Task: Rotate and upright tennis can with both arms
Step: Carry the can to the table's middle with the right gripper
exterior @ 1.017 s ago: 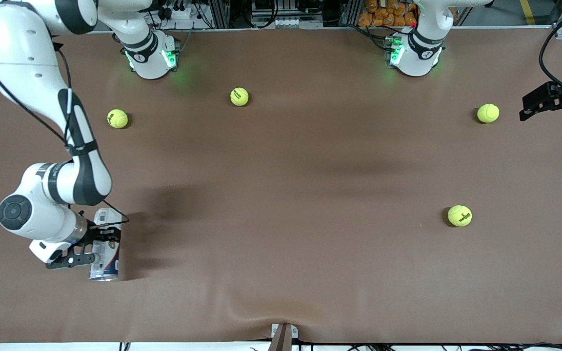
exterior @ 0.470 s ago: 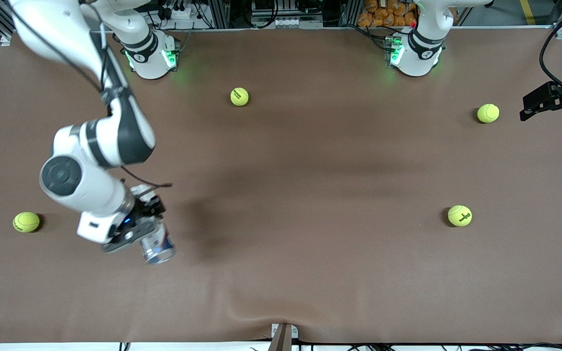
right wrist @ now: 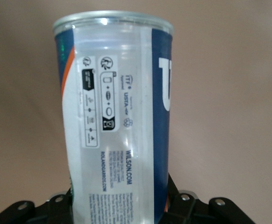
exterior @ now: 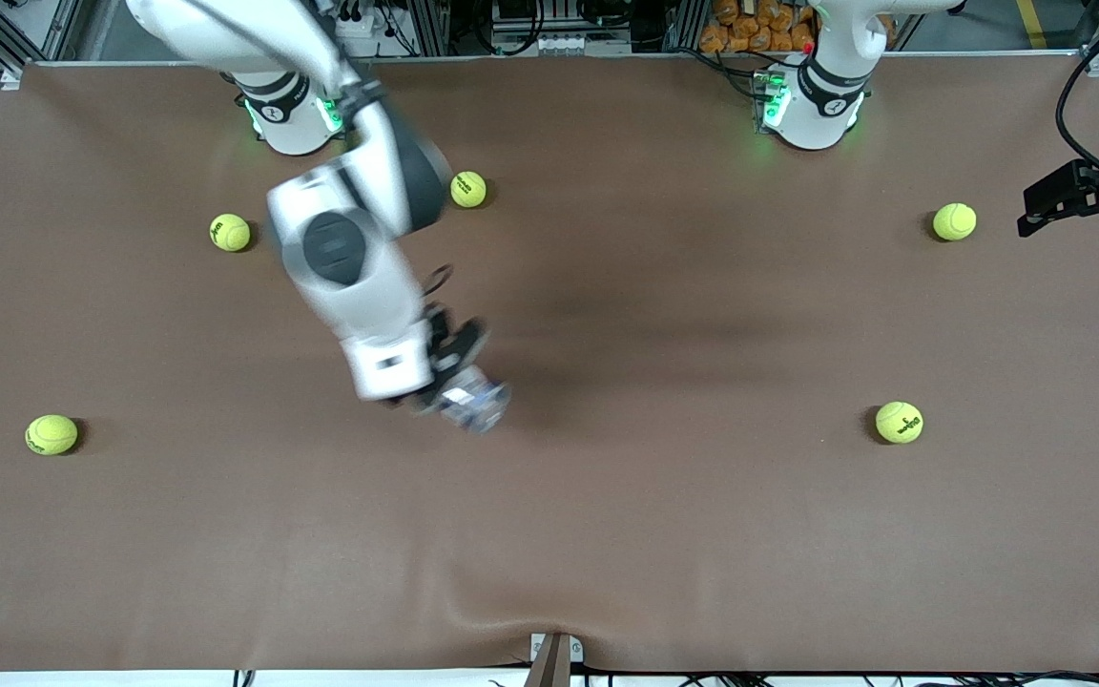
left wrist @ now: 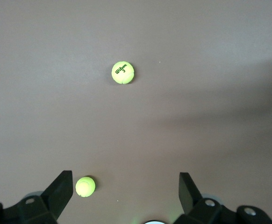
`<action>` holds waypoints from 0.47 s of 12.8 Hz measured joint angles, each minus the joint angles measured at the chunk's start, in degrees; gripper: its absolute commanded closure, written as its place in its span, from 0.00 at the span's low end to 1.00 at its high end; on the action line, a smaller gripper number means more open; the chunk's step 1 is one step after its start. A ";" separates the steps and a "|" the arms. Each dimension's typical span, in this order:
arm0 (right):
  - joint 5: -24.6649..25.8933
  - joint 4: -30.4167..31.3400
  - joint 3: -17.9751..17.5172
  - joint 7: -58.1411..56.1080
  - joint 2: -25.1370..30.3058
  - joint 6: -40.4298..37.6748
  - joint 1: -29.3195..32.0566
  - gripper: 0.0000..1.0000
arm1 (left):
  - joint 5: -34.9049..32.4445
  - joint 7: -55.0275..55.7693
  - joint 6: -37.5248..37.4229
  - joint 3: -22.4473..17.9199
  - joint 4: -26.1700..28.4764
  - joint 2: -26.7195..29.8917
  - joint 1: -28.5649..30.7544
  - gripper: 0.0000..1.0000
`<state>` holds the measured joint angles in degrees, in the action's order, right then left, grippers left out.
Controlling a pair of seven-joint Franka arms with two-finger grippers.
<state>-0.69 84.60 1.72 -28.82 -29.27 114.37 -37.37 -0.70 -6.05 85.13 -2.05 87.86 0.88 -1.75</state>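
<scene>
Balls (exterior: 468, 189) ring right gripper (exterior: 454, 396) holding tennis can (exterior: 475, 405); left gripper (exterior: 1050, 200) waits.

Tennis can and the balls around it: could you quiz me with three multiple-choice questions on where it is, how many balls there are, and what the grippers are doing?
1. The tennis can is:
A. lying on the table
B. held over the table's middle
C. standing upright by a base

2. Tennis balls on the table:
A. three
B. five
C. seven

3. The left gripper is:
A. open, empty
B. shut on a ball
C. holding the can

Answers: 1 B, the right gripper carries it. 2 B, the front view shows five. 3 A, its fingers stand apart.
</scene>
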 measured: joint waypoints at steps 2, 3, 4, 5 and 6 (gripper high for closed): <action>0.77 0.00 0.12 -0.39 -2.43 2.74 -5.92 0.33 | 0.00 0.00 0.00 0.00 0.00 0.00 0.01 0.00; 0.81 -0.01 0.18 -1.86 -3.91 5.54 -7.60 0.33 | 0.00 0.00 0.00 0.00 0.00 0.00 0.01 0.00; 0.87 -0.01 0.23 -3.86 -5.37 8.37 -8.65 0.33 | 0.00 0.00 0.00 -0.01 0.00 0.00 0.01 0.00; 0.93 -0.04 0.29 -6.17 -6.60 10.45 -9.45 0.33 | 0.00 0.00 0.00 -0.02 0.00 0.00 0.02 0.00; 0.96 -0.08 0.31 -8.45 -7.45 11.25 -10.15 0.33 | 0.00 0.00 0.00 -0.02 0.00 0.00 0.02 0.00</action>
<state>0.27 84.52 2.03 -37.27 -36.72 125.62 -47.52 -0.70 -6.05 85.13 -2.08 87.86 0.88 -1.74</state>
